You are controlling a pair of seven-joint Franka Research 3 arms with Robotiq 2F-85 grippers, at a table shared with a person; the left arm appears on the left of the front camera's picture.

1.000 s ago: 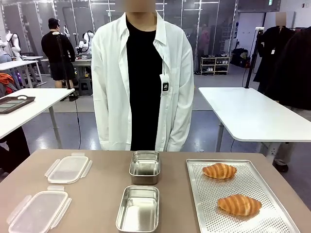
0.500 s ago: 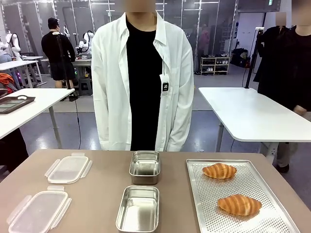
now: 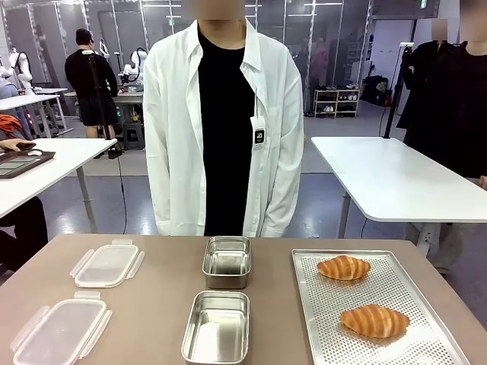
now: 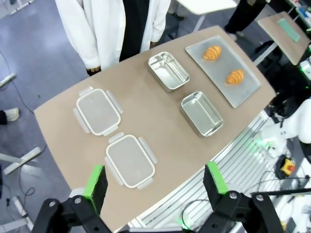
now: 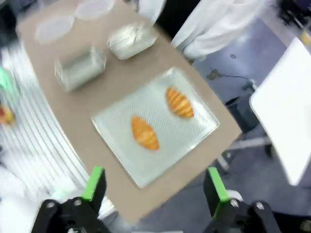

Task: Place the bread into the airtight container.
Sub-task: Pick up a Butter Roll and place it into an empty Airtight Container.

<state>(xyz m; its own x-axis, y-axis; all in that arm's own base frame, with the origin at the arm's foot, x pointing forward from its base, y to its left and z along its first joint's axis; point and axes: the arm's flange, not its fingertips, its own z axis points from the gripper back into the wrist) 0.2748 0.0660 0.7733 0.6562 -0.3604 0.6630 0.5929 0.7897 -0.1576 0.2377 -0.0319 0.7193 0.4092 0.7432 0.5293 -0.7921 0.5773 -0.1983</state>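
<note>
table [image 3: 152, 304]: a person stood at its far side.
tray [image 3: 319, 319]: lay on the right of the table and held the bread.
containers: near container [image 3: 217, 327] and far container [image 3: 227, 261] stood empty in the middle, just left of the tray.
bread: near croissant [image 3: 374, 320] and far croissant [image 3: 344, 267] lay apart, each with its long axis left to right.
right gripper [image 5: 154, 182]: fingers apart, empty, high above the tray with both croissants beneath.
left gripper [image 4: 155, 177]: fingers apart, empty, high over the table's left half.
nearer arm: probably the right.
</note>
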